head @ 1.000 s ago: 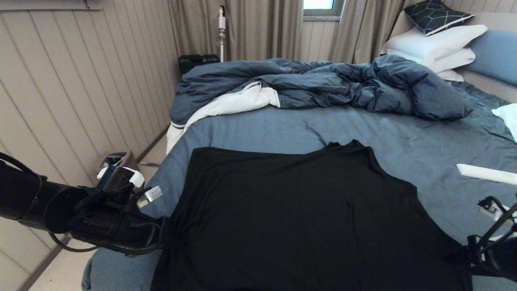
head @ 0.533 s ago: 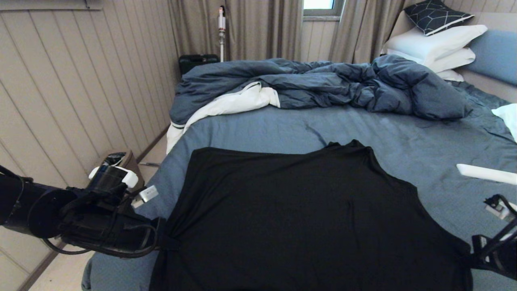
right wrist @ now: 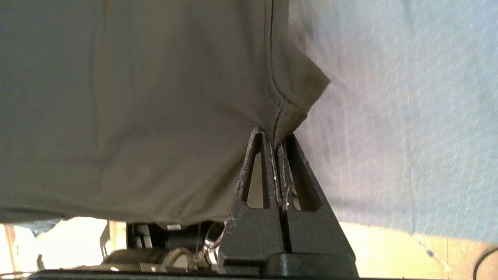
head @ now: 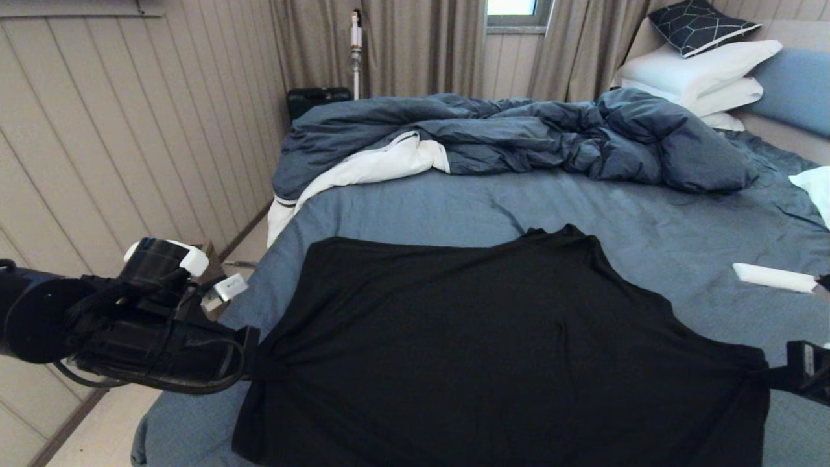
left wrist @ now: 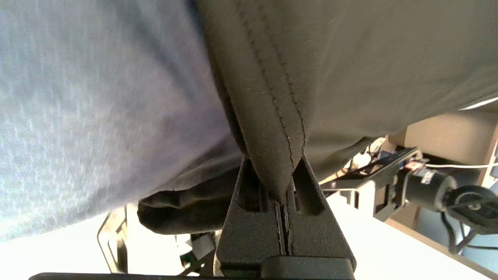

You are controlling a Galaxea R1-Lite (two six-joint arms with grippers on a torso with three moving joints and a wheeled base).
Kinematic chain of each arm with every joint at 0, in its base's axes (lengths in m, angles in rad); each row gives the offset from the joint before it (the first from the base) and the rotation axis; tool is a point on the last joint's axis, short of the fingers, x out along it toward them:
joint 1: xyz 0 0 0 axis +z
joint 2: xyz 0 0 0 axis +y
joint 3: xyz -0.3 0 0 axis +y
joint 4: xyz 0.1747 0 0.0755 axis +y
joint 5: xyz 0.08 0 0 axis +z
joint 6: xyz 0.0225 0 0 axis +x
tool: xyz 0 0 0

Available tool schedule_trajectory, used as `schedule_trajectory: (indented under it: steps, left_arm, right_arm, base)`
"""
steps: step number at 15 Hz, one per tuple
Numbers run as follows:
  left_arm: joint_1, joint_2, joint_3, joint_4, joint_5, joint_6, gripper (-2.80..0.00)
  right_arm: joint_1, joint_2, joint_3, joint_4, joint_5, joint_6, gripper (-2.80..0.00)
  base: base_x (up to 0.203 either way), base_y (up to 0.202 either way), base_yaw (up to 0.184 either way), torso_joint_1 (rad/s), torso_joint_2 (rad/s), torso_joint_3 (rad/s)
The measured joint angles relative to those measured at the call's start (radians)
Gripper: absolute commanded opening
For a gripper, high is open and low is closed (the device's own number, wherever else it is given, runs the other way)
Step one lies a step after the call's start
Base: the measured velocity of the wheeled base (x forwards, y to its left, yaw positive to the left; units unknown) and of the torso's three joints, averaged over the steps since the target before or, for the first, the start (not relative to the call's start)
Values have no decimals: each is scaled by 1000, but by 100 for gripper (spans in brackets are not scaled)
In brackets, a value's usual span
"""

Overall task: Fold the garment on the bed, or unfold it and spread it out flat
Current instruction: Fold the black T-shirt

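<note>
Black garment [head: 493,344] on the bed [head: 415,201], taut between left gripper [head: 254,373] and right gripper [head: 775,376], each clamped on an edge.

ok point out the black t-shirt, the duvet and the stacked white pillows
black t-shirt [head: 493,350], head view, middle of the plain black cloth
duvet [head: 551,133], head view, rumpled dark blue top
stacked white pillows [head: 703,68], head view, face of the upper pillow
</note>
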Motion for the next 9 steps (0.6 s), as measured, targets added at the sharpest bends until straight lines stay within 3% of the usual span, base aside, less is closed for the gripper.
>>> schedule_trajectory:
  steps: [9]
  left_arm:
    - [39, 175, -183, 11, 4, -2, -280]
  right_arm:
    - [92, 314, -290, -7, -3, 104, -280]
  base:
    - [0, 0, 0, 0, 0, 0]
